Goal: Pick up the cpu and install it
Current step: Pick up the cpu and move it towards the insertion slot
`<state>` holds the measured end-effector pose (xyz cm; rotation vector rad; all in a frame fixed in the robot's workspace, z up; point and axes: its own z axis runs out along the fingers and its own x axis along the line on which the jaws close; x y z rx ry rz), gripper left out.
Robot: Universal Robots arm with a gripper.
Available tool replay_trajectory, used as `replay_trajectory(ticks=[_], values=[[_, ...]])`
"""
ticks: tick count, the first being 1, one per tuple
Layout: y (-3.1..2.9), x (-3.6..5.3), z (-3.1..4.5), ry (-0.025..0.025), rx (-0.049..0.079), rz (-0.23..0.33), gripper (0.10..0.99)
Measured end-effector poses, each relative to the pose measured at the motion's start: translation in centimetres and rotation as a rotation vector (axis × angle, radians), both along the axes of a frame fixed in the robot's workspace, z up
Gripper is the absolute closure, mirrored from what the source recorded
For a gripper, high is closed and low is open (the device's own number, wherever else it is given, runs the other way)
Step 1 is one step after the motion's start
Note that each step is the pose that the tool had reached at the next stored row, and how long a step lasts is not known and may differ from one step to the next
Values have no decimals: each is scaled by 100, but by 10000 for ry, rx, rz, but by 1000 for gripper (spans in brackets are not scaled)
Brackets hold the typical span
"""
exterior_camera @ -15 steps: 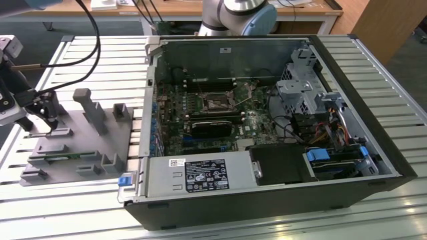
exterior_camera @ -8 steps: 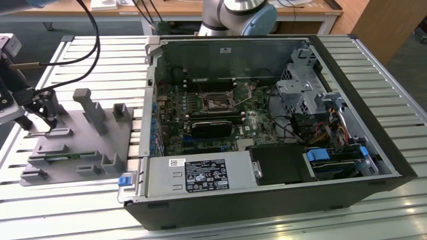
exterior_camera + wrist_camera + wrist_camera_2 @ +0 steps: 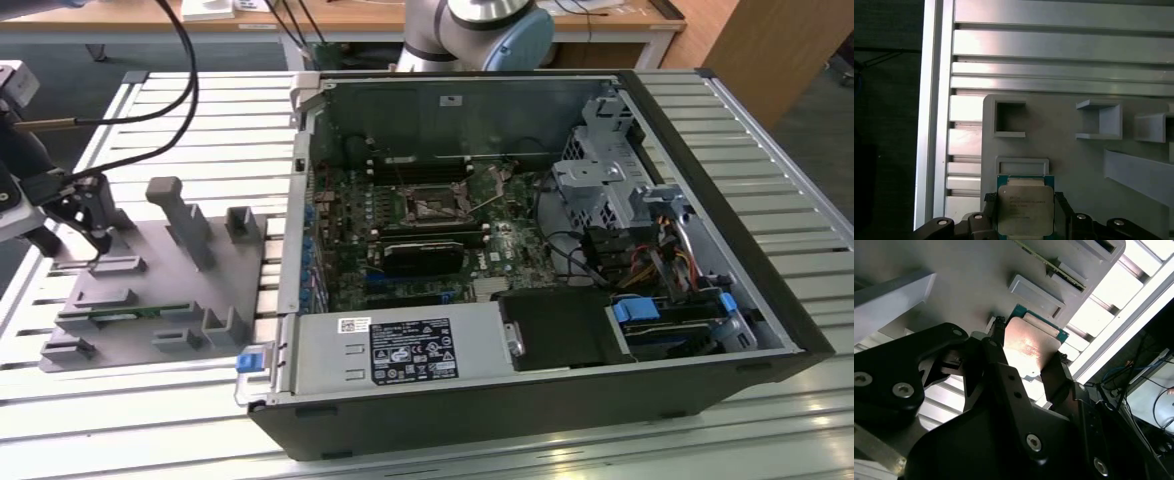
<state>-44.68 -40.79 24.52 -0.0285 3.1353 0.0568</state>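
the black claw [image 3: 1025, 202] pinches the flat square silver-topped cpu [image 3: 1025, 212] by two opposite edges, over the grey plastic fixture tray [image 3: 1079, 165] on the slatted aluminium worktop [image 3: 1054, 45].

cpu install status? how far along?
Done: gripper is at the grey fixture tray, shut on the cpu at two opposite edges. In hand: the pick; whether the cpu is clear of the tray I cannot tell. Left: the install; the motherboard socket sits apart in the open case.
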Motion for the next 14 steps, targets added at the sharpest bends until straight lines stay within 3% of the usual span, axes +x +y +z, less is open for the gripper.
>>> replay_trajectory(ticks=[14], values=[[2,0,95,0,0,1,545]])
